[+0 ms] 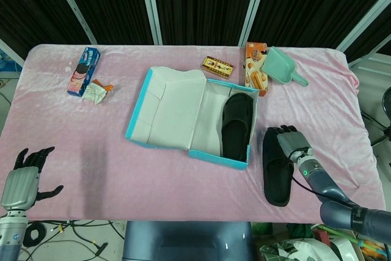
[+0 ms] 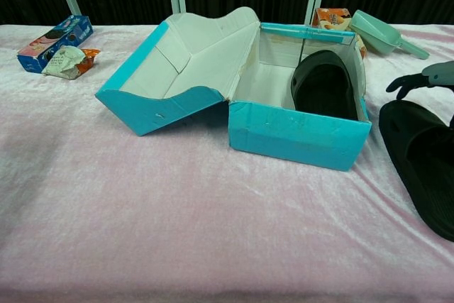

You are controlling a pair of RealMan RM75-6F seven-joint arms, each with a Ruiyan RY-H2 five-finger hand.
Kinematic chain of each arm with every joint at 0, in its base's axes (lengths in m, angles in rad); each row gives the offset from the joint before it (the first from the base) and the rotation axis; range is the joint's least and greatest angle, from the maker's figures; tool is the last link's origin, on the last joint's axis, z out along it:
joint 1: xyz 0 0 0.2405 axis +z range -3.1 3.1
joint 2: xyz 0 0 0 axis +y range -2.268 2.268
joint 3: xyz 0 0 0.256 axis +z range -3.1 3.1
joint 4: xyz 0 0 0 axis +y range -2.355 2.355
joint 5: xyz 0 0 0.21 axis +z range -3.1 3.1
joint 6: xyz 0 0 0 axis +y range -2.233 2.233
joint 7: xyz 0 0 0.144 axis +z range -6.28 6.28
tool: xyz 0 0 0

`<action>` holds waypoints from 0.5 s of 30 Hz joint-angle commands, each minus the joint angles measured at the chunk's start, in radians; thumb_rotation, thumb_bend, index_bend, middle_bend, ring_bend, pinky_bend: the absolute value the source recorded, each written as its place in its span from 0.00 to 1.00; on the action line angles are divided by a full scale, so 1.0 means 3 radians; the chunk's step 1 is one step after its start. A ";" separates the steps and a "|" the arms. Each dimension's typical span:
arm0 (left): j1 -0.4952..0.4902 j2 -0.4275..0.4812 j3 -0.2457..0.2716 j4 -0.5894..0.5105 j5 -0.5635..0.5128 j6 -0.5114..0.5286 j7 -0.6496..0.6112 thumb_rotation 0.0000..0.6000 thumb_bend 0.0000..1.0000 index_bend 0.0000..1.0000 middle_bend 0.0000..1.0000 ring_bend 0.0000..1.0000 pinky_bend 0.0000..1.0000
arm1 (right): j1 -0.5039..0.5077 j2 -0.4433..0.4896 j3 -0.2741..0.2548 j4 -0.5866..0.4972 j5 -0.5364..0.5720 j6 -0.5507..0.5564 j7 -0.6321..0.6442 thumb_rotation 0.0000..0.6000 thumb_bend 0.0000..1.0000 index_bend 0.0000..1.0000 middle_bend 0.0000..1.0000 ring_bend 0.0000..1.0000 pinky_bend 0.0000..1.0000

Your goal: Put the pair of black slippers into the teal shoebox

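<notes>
Right now my right hand [image 1: 292, 143] hovers over the toe end of the loose slipper [image 1: 277, 167], just right of the shoebox [image 1: 217, 157], fingers spread and holding nothing. One slipper [image 1: 237, 125] already lies inside the shoebox. My left hand [image 1: 23, 178] hangs well left, fingers apart, empty.

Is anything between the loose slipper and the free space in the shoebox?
Only the box's own right wall. The loose slipper lies just right of the teal shoebox, whose free space is left of the slipper already inside.
</notes>
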 commanded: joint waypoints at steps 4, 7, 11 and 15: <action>0.0010 -0.0005 0.0003 0.0013 -0.0004 0.0007 -0.0018 1.00 0.00 0.14 0.18 0.16 0.00 | 0.0126 -0.0075 -0.0067 0.0159 0.0215 -0.0058 -0.0110 1.00 0.13 0.21 0.26 0.01 0.06; 0.0026 -0.0004 0.0010 0.0026 -0.0019 0.0013 -0.0036 1.00 0.00 0.14 0.18 0.16 0.00 | 0.0150 -0.0117 -0.0130 0.0272 0.0343 -0.0109 -0.0132 1.00 0.16 0.37 0.42 0.13 0.06; 0.0032 -0.0001 0.0012 0.0035 -0.0021 0.0015 -0.0046 1.00 0.00 0.14 0.18 0.16 0.00 | 0.0122 -0.0120 -0.0136 0.0286 0.0336 -0.0102 -0.0059 1.00 0.17 0.52 0.55 0.25 0.06; 0.0022 0.0000 0.0008 0.0024 0.0003 0.0017 -0.0039 1.00 0.00 0.14 0.18 0.16 0.00 | 0.0054 -0.0062 -0.0100 0.0186 0.0172 0.0002 0.0037 1.00 0.17 0.55 0.57 0.26 0.06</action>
